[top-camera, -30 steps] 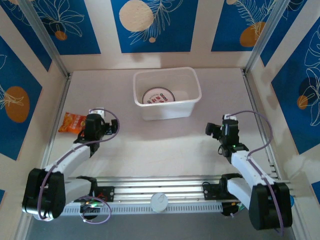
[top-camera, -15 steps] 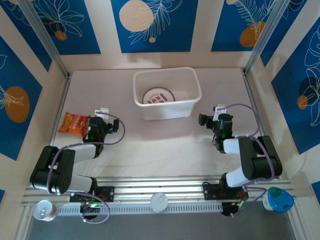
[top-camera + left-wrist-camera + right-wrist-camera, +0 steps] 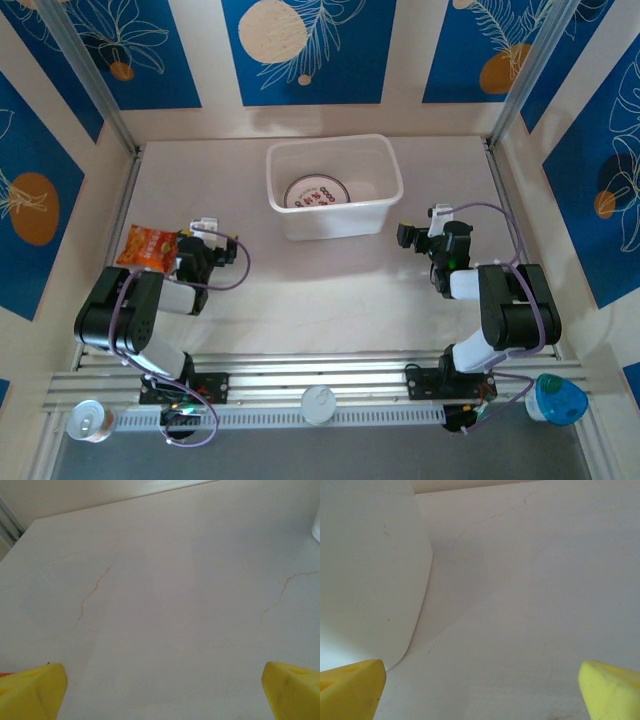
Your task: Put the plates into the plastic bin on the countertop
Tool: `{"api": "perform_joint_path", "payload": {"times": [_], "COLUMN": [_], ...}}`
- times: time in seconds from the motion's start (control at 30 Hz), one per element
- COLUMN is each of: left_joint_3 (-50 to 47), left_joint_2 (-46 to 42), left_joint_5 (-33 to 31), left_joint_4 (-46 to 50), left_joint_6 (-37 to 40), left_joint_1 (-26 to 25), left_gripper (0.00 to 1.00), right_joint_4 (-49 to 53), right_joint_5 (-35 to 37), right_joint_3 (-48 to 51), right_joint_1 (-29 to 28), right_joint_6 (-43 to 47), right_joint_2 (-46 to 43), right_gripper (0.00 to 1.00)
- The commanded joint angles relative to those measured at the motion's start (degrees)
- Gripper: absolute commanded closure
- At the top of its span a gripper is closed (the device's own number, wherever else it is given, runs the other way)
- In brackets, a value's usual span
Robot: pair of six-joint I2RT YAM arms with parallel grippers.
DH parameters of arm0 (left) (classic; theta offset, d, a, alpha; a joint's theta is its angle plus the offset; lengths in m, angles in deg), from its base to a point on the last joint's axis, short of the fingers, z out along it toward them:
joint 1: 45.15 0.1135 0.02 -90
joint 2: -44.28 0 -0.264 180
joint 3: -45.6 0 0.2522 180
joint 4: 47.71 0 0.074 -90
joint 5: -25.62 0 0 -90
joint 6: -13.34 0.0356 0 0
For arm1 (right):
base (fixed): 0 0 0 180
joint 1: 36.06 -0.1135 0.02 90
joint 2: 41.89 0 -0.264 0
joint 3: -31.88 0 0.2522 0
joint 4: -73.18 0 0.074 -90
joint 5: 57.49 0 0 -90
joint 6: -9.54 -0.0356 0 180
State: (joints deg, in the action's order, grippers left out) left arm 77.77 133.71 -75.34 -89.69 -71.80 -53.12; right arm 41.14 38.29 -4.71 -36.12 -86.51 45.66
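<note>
A: Top external, left to right: orange snack packet (image 3: 148,246) lies at the left side of the countertop (image 3: 330,290). The left gripper (image 3: 205,250) is just beside it, on the packet's right.

B: Fingers?

A: Spread wide, holding nothing. Left wrist view has the left gripper (image 3: 161,680) with its yellow fingertips (image 3: 40,690) in the two bottom corners and bare countertop (image 3: 165,590) between them. A sliver of the snack packet (image 3: 3,675) sits just outside the left fingertip.

B: Bin?

A: The plastic bin (image 3: 340,222) is centre-far on the countertop, ahead and to the right of the left gripper and well apart from it. Its corner (image 3: 317,527) clips the right edge of the left wrist view. One plate (image 3: 315,192) lies flat on the bin floor, white with an orange-red printed centre. Can't tell whether more are stacked under it.

B: Right side?

A: The right gripper (image 3: 425,238) is near the bin's near right corner, apart from it. Its jaws are also wide open and empty. In the right wrist view the right gripper (image 3: 480,680) has the bin wall (image 3: 370,570) ahead and outside its left fingertip (image 3: 350,690), not between the fingers. Bare countertop (image 3: 530,605) lies between them.

B: Plate versus fingers?

A: It is inside the bin, apart from both pairs.
</note>
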Motion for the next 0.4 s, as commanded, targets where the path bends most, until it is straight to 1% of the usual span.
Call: {"api": "perform_joint_path", "payload": {"times": [0.0,0.13,0.17,0.23,0.27,0.37], "left_joint_3": [1.6,2.0,1.9,1.7,1.6,1.8], "left_joint_2": [0.2,0.3,0.3,0.4,0.4,0.3], "left_joint_5": [1.2,0.8,0.0,-4.3,-4.8,-3.4], "left_joint_4": [-1.1,-0.6,-0.7,-1.4,-1.6,-1.1], "left_joint_6": [-0.8,-1.1,-1.4,-2.7,-2.9,-2.5], "left_joint_1": [0.9,1.2,1.2,1.1,1.2,1.1], "left_gripper": [0.0,0.0,0.0,0.0,0.0,0.0], "right_joint_4": [0.1,0.4,0.4,0.5,0.5,-0.1], "right_joint_5": [-1.8,-1.5,-1.6,-2.1,-2.2,-2.2], "right_joint_3": [-1.3,-1.6,-1.6,-1.6,-1.7,-1.3], "right_joint_1": [0.2,0.0,0.0,0.1,0.1,0.2], "right_joint_6": [0.5,0.8,0.8,0.7,0.7,0.6], "right_joint_2": [-0.3,-0.1,-0.1,-0.1,-0.1,-0.3], "right_gripper": [0.01,0.01,0.01,0.01,0.01,0.01]}}
